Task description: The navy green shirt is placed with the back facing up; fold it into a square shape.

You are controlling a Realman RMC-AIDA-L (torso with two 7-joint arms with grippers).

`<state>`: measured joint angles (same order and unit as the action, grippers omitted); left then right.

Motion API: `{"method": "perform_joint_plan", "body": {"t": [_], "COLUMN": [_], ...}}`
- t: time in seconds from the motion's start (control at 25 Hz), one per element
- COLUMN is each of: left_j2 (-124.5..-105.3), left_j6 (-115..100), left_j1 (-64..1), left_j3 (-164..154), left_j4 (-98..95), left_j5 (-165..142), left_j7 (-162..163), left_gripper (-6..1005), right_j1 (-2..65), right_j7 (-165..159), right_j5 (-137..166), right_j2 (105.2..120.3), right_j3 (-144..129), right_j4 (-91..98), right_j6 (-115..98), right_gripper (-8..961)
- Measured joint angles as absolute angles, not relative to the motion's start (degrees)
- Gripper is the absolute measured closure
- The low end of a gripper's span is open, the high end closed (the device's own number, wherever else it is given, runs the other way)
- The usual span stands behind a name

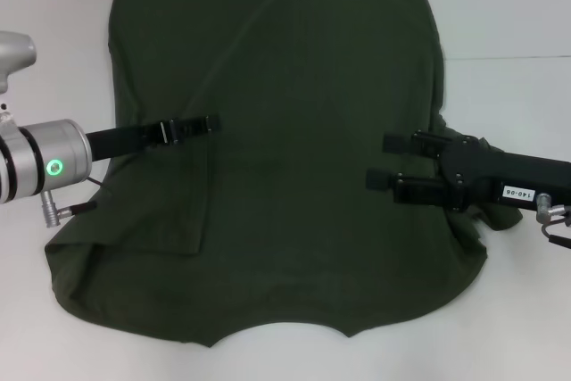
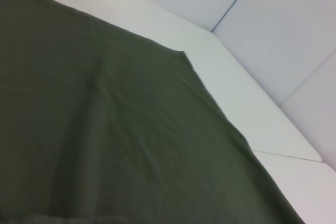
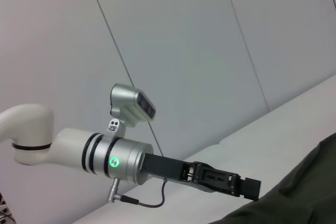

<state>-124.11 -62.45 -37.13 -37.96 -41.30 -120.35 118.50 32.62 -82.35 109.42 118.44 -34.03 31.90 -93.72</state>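
Shirt hem: near edge of navy green shirt (image 1: pixel 294 176), curved, closest to camera.
Shirt: spread flat on white table (image 1: pixel 508 15), plain side up, left sleeve folded in.
Left gripper (image 1: pixel 203 125): over shirt's left part, fingers half open, holding nothing.
Right gripper (image 1: pixel 382 160): over shirt's right edge, fingers spread, empty.

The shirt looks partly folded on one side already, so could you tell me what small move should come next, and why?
Probably the right hand should lower onto the shirt's right edge and grip it, ready to fold inward. The left side already shows a folded-in panel, with the left hand over it, while the right side lies bunched and unfolded under the right hand, whose fingers are open.
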Motion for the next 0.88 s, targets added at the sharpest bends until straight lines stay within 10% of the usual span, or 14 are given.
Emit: {"method": "perform_joint_plan", "body": {"t": [0.4,0.88], "left_j2": [-124.17,-124.34], "left_j6": [-71.0,-99.1], "left_j1": [-29.9,-25.5], "left_j3": [-35.4,-26.7], "left_j4": [-46.2,-40.5], "left_j5": [-118.2,-109.7], "left_j7": [113.7,79.3], "left_gripper": [107,111], "right_j1": [32.6,32.4], "right_j7": [-83.9,-97.1], "right_j5": [108.3,105.8], "right_j2": [117.91,117.39], "right_j3": [-33.9,-33.2], "right_j4": [31.9,33.9], "right_j6": [-94.0,-93.2], "right_gripper": [61,62]}}
